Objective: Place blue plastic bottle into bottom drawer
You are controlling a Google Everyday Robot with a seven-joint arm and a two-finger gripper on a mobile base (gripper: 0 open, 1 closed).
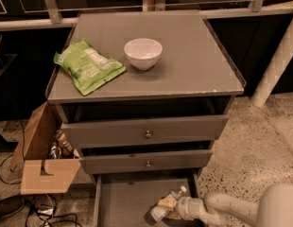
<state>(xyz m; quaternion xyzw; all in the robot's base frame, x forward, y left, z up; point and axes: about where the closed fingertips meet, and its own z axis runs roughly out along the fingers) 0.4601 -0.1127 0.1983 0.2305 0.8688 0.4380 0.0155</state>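
Speckled floor (262, 141), grey cabinet (193, 65), cardboard box (42, 174)

I see a white bowl (143, 53) upright at upper centre on the cabinet top (198, 70), with a green snack bag (88, 66) lying flat left of it, apart. At lower left stands an open cardboard box (45, 169); cables (40, 214) lie below it.
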